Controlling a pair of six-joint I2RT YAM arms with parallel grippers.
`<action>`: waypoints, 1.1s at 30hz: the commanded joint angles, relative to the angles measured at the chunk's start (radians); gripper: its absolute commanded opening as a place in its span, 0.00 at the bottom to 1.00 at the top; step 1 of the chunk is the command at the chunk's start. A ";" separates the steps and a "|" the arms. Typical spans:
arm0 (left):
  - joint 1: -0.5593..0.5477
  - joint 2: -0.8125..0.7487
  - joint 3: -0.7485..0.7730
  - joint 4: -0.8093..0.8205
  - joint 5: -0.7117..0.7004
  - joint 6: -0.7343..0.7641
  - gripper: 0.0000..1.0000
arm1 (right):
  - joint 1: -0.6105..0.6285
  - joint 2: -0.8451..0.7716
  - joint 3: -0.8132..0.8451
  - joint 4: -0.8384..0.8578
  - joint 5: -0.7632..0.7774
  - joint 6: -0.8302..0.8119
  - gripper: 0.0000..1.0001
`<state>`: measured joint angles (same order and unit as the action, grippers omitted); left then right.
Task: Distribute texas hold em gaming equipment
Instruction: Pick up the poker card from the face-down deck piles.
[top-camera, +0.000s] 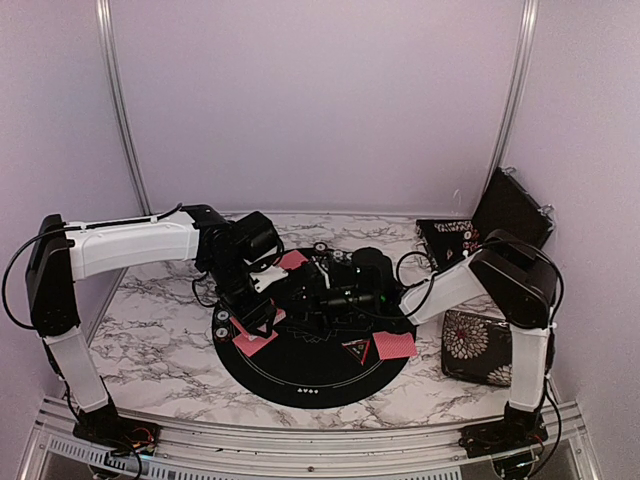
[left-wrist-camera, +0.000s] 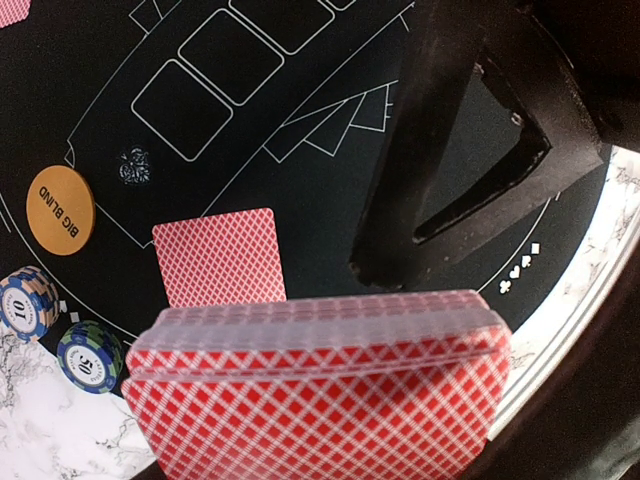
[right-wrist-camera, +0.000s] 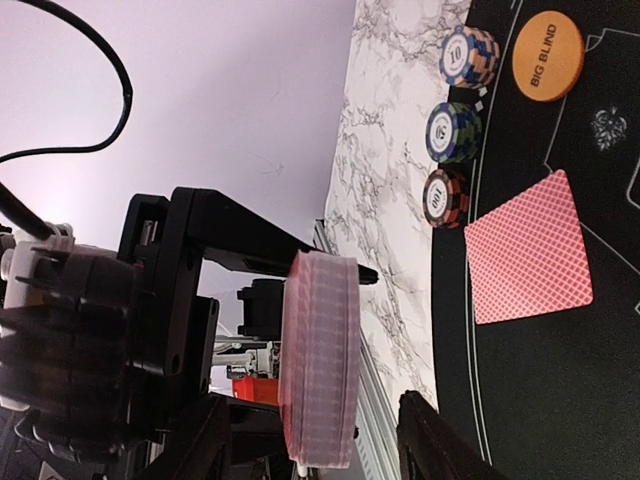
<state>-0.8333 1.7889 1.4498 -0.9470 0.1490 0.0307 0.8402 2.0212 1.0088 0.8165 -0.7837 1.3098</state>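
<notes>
Left hand (top-camera: 256, 312) clamped on deck (left-wrist-camera: 320, 390) (right hand (top-camera: 316, 300): can't tell); dealt to 8 and 4 o'clock on the mat (top-camera: 300, 385), more to go.

The surface (top-camera: 150, 340) is white marble veined in grey. A round black mat (top-camera: 310, 385) with white lines lies on its middle and reaches toward 6 o'clock. Three striped chip stacks (right-wrist-camera: 454, 132) stand in a row at the mat's 9 o'clock rim, partly on the marble. A floral case (top-camera: 478, 345) lies just beside the mat at 4 o'clock. An open case (top-camera: 455, 238) sits at 2 o'clock.
</notes>
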 joint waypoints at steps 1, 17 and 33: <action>-0.002 -0.043 -0.008 -0.006 0.010 0.011 0.55 | 0.019 0.034 0.061 0.032 -0.014 0.005 0.55; -0.002 -0.046 -0.009 -0.006 0.007 0.011 0.55 | 0.045 0.098 0.164 -0.070 -0.005 -0.052 0.54; 0.000 -0.055 -0.014 -0.005 0.004 0.010 0.55 | 0.029 0.079 0.114 -0.140 0.047 -0.104 0.49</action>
<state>-0.8318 1.7828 1.4410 -0.9463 0.1406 0.0299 0.8776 2.1166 1.1393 0.7193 -0.7750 1.2362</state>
